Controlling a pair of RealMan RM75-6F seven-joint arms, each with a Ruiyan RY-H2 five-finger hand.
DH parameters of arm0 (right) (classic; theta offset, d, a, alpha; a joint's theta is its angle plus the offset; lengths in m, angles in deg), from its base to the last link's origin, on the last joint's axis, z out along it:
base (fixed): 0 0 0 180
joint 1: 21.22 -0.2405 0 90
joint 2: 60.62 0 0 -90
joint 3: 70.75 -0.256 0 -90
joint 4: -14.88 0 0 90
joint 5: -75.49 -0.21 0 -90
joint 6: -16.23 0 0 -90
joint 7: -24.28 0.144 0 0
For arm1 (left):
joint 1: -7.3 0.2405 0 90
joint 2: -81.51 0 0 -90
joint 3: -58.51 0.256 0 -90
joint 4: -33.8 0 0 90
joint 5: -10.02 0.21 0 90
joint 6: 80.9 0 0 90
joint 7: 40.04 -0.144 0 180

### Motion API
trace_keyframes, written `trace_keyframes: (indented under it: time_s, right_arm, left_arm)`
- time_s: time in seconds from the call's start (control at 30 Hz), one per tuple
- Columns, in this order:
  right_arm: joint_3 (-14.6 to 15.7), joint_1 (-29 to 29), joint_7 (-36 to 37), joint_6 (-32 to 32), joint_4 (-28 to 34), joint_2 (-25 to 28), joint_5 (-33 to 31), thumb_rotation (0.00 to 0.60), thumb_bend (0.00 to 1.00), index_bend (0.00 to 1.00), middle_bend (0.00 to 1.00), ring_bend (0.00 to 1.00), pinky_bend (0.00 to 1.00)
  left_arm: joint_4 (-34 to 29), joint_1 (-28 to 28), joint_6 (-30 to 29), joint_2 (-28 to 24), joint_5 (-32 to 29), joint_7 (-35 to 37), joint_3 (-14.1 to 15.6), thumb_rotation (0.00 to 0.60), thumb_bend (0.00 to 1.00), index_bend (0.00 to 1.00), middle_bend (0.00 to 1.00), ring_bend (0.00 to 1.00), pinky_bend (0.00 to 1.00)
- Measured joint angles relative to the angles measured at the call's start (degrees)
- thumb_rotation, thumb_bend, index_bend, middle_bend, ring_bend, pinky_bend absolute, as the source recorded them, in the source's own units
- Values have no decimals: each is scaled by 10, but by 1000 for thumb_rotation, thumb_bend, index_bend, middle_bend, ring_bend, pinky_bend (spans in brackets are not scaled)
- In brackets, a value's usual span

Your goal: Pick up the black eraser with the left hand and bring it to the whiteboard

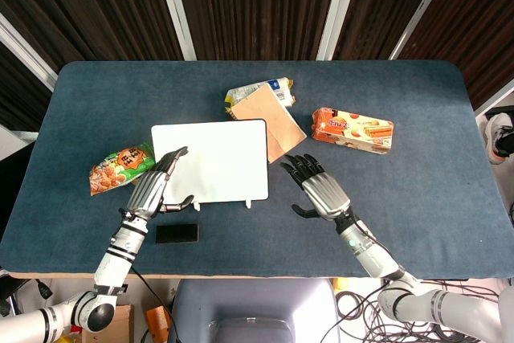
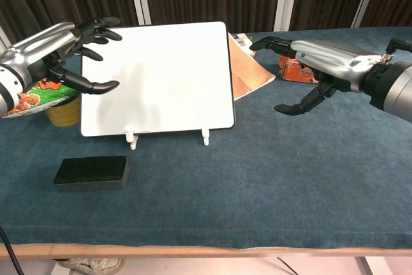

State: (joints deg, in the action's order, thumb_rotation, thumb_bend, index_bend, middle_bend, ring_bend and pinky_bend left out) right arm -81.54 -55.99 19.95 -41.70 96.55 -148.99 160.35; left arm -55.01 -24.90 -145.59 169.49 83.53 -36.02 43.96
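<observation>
Dark slatted panels back the blue tabletop [image 1: 80,118]. From the head view, the eraser [image 1: 177,234] lies near the front edge, left of centre, just in front of the whiteboard [image 1: 210,161]. The left hand [image 1: 152,188] hovers empty over the board's left edge, fingers spread, not yet lowered to grasp.

From the chest view, the right hand [image 2: 309,62] hangs open and empty beside the board, apparently keeping clear.

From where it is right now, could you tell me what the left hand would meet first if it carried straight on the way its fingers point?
Probably the whiteboard: the left hand hovers open at its left edge, fingers angled toward its face. Depth is unclear, so it might skim past. The black eraser lies behind it, nearer the table edge.
</observation>
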Motion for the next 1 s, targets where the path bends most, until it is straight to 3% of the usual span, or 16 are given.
trace_keyframes:
  time_s: [0.27, 0.4, 0.63, 0.77, 1.0]
  right_arm:
    - [23, 17, 11, -30, 5, 27, 11, 600, 207, 0, 0, 0, 0]
    - [53, 50, 15, -66, 16, 70, 29, 600, 208, 0, 0, 0, 0]
    - [121, 149, 25, -185, 14, 138, 69, 600, 208, 0, 0, 0, 0]
    - [153, 207, 51, -239, -8, 152, 80, 600, 208, 0, 0, 0, 0]
    - [166, 227, 96, -233, -25, 166, 77, 600, 208, 0, 0, 0, 0]
  left_arm:
    - [-29, 14, -14, -23, 13, -26, 26, 600, 297, 99, 176, 104, 214]
    - [-62, 38, -30, -51, 30, -78, 68, 600, 307, 127, 242, 143, 215]
    - [-90, 76, -38, -68, 32, -185, 142, 600, 294, 145, 242, 146, 193]
    - [-91, 81, -33, -62, 24, -246, 156, 600, 260, 116, 187, 84, 137]
    - [-80, 84, -31, -23, -12, -378, 164, 600, 258, 108, 177, 76, 134]
